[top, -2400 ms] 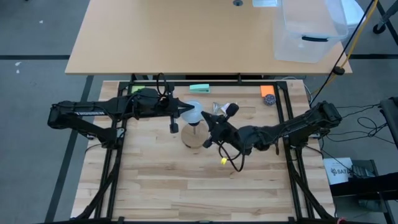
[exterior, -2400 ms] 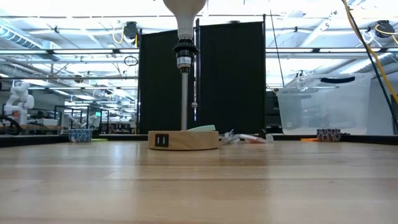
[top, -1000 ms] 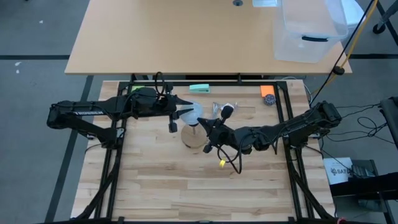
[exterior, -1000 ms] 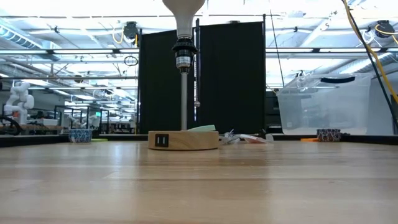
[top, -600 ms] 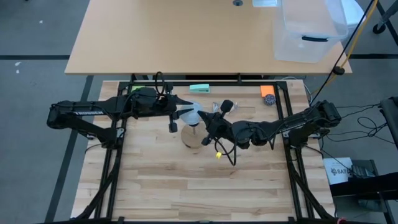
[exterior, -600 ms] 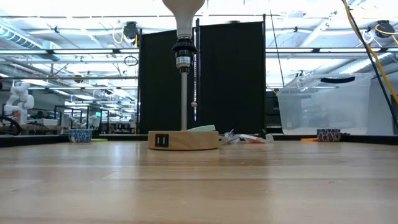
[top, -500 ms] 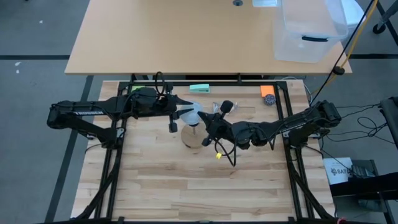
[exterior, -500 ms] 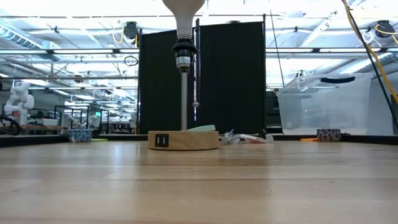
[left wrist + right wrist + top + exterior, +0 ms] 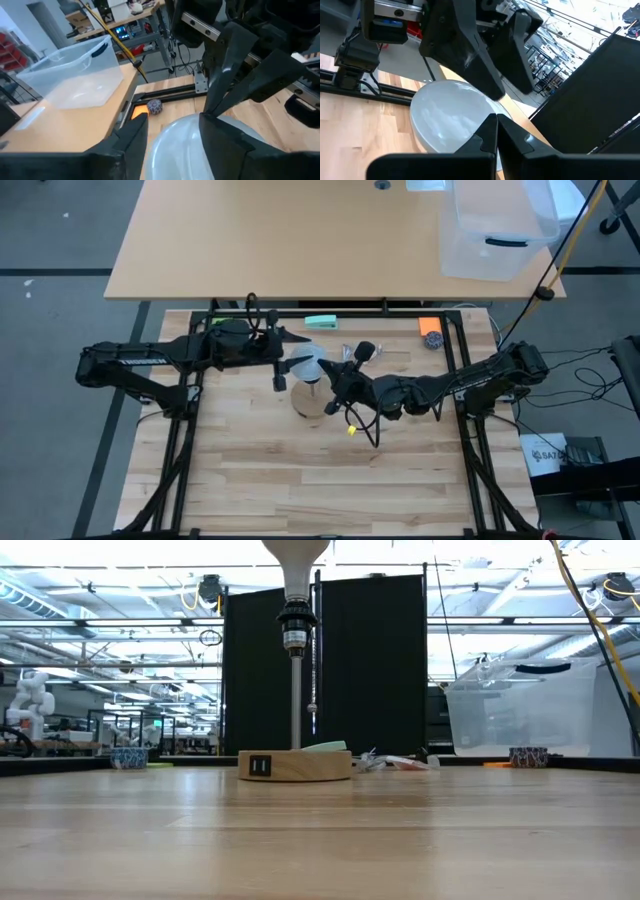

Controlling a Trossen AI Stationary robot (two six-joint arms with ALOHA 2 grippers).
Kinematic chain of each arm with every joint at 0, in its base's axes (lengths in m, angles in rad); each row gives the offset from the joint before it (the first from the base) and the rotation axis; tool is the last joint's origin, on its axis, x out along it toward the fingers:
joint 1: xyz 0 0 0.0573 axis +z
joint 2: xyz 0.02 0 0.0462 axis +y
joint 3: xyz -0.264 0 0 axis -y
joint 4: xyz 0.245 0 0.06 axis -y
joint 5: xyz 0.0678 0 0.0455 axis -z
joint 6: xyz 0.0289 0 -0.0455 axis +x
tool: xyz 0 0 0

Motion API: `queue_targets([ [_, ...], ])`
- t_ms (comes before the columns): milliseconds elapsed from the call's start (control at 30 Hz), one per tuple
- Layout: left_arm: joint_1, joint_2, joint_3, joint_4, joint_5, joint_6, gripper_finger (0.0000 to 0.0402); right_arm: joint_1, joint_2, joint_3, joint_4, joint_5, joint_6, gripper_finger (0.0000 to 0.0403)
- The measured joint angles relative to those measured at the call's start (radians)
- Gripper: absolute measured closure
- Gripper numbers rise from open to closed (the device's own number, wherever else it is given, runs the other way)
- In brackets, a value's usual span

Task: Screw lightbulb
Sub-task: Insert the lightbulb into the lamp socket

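The white lightbulb (image 9: 312, 364) sits neck-down in the black socket (image 9: 294, 625) atop a pole on the round wooden base (image 9: 295, 765). Its globe (image 9: 296, 555) reaches the top of the low view. My left gripper (image 9: 298, 362) comes level from the table's left and is open, with one finger by the globe's far edge and the other over the globe. My right gripper (image 9: 326, 373) reaches in from the right, shut, with its tips (image 9: 494, 122) close beside the globe (image 9: 447, 117). My left gripper's fingers (image 9: 227, 142) are close to the globe, but I cannot tell whether either one touches it. My right gripper's shut tips stand at the globe's right side, and I cannot tell whether they touch it.
A small clear plastic bag (image 9: 355, 352) lies just beyond the lamp. A green pad (image 9: 321, 321), an orange piece (image 9: 430, 326) and a speckled ball (image 9: 432, 340) line the far edge. A clear bin (image 9: 495, 230) stands on the table behind.
My left gripper has opened by the bulb's globe and stayed in place. My right gripper has moved a little toward the far edge and closer to the bulb, still shut. The bulb and lamp have stayed where they were.
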Motion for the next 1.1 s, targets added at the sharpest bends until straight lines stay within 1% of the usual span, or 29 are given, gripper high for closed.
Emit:
queue_targets([
  [133,0.0,-0.067,0.0,-0.015,-0.008,0.029,0.021,0.011,-0.001,0.0,0.005,0.012,-0.022,0.0403],
  [267,0.0,-0.184,0.001,-0.078,-0.006,0.02,0.021,0.039,-0.006,0.0,0.059,0.097,-0.089,0.0403],
  [333,-0.001,-0.239,-0.011,-0.105,0.0,0.006,0.021,0.048,-0.006,0.0,0.084,0.121,-0.106,0.0403],
  [533,-0.029,-0.397,-0.168,-0.102,0.004,-0.03,0.021,0.062,-0.006,-0.015,0.101,0.112,-0.05,0.0403],
  [633,-0.042,-0.461,-0.288,-0.03,0.001,-0.053,0.021,0.07,-0.006,-0.048,0.102,0.109,-0.008,0.0403],
  [700,-0.043,-0.495,-0.368,0.026,0.0,-0.06,0.021,0.076,-0.006,-0.076,0.135,0.118,0.015,0.0403],
  [800,-0.043,-0.54,-0.484,0.142,-0.005,-0.064,0.021,0.098,-0.007,-0.138,0.231,0.187,0.018,0.0403],
  [867,-0.043,-0.557,-0.557,0.238,-0.007,-0.07,0.021,0.122,-0.013,-0.196,0.31,0.218,0.004,0.0403],
  [967,-0.038,-0.562,-0.645,0.346,-0.007,-0.073,0.021,0.155,-0.034,-0.306,0.474,0.213,0.003,0.0403],
  [1100,-0.037,-0.552,-0.715,0.451,-0.007,-0.104,0.021,0.156,-0.04,-0.435,0.699,0.21,-0.009,0.0403],
])
